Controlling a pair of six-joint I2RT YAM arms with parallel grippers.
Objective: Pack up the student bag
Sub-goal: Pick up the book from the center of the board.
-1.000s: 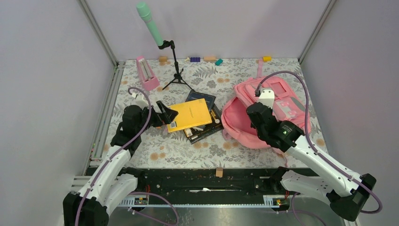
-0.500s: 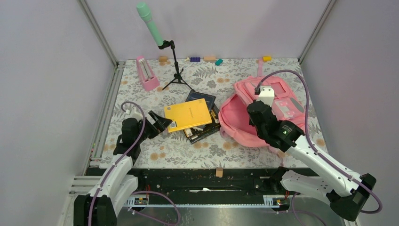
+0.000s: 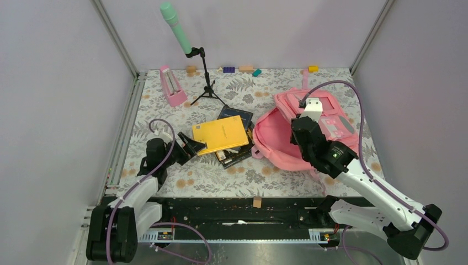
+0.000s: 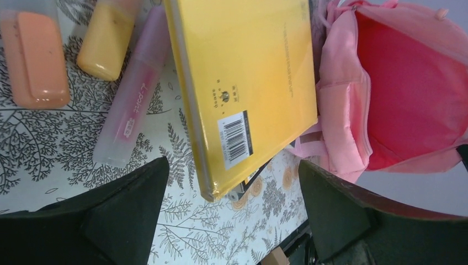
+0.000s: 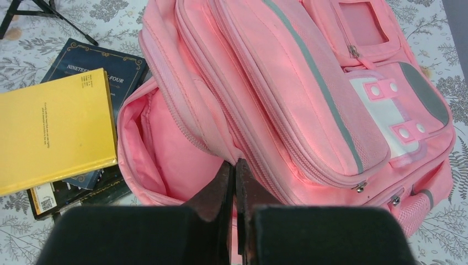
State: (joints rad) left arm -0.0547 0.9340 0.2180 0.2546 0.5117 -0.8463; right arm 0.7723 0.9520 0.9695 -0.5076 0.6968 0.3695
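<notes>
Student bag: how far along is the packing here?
Done: the student bag lies with its main compartment open, no item showing inside. In hand: the right gripper is shut on the opening's rim, holding it up; the left gripper is open around a corner of the yellow book. Left: that book and the dark books under it lie outside the bag.

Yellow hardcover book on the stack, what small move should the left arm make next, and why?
Probably close the left gripper on the yellow hardcover book's near corner. That corner shows between its open jaws, ungripped, and the right gripper is pinching the rim of the large pink fabric backpack, whose mouth gapes toward the book.
</notes>
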